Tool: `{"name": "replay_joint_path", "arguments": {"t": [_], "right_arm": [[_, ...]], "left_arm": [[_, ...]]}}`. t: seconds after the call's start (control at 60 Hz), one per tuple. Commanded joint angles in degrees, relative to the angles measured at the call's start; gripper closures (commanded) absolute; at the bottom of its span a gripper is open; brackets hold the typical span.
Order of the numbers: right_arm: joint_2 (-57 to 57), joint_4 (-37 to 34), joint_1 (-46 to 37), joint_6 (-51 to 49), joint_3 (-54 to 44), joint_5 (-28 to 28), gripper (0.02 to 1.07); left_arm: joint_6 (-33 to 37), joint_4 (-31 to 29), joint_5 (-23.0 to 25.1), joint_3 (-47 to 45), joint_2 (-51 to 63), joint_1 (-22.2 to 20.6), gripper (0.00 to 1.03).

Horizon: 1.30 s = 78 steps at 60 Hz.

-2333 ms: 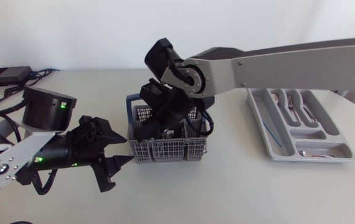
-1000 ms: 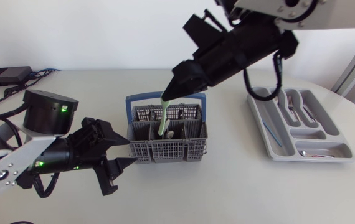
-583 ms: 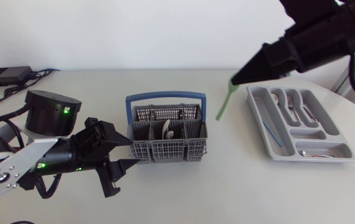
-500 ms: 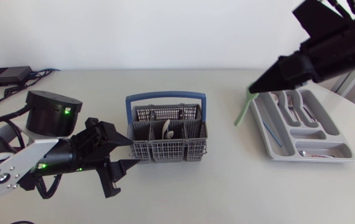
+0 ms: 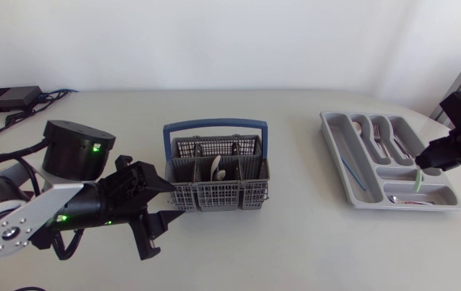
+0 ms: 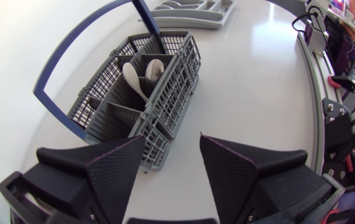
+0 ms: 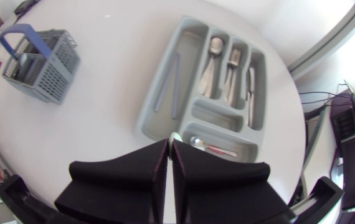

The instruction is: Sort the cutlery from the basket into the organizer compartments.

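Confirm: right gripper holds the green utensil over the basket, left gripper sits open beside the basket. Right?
One error. The right gripper holds the green utensil over the organizer, not over the basket, as the head view shows. The rest stands: the left gripper sits open beside the basket.

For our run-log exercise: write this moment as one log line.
right jaws: shut on green utensil, above organizer | left jaws: open, beside basket
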Motion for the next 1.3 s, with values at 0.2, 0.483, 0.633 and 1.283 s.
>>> {"name": "replay_joint_path", "arguments": {"t": [0.2, 0.483, 0.633, 1.283], "right_arm": [[9.41, 16.12, -8.06, -6.89, -8.49, 5.17, 1.01], [15.47, 29.04, -8.5, -7.33, -11.56, 11.85, 1.01], [16.7, 33.52, -6.21, -6.72, -15.25, 14.05, 1.01], [5.36, 28.6, -1.11, -4.79, -15.52, 15.81, 0.29]], "left_arm": [[-1.1, -0.77, -1.42, 2.27, 0.15, 0.35, 0.42], [-1.37, -1.91, -2.92, 2.8, -0.11, -0.79, 0.42], [-1.37, -2.09, -3.44, 2.89, -0.29, -1.41, 0.42], [-2.42, -1.65, -3.62, 2.1, -0.29, -1.93, 0.42]]}}
